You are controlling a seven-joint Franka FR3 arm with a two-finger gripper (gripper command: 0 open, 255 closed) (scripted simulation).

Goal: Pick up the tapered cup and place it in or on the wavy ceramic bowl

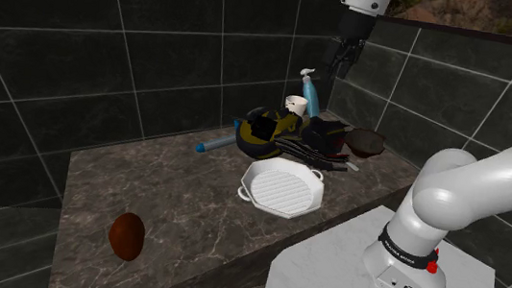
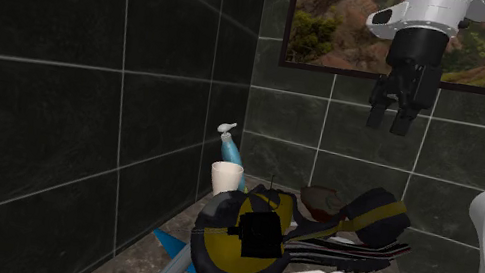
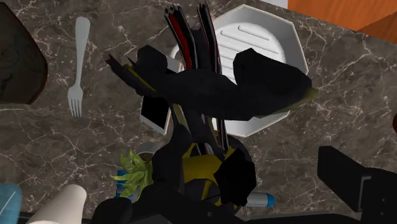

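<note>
The claw (image 2: pixel 387 126) hangs open and empty, high up. Coming down, it could knock the blue bottle (image 2: pixel 231 149), which seems right beside the white cup (image 2: pixel 225 176).

Marble-patterned table (image 3: pixel 51 146) carries all items; black-and-yellow bundle of straps and pads (image 3: pixel 210 95) sprawls across the centre, overlapping a white eight-sided ribbed pan (image 3: pixel 254 38); white fork (image 3: pixel 76 63) lies flat between the bundle and a dark bowl (image 3: pixel 19 57), touching neither, tines pointing toward the white cup (image 3: pixel 60 207); cup cut by the frame edge, a pale blue object (image 3: pixel 9 200) just beside it; green leafy item (image 3: pixel 133 172) against the bundle's edge, near the cup; blue-tipped rod (image 3: pixel 261 200) emerges from under the bundle; orange surface (image 3: pixel 356 16) beyond the table's edge; jaws apart, nothing between them, one black finger (image 3: pixel 359 188) over bare table.
</note>
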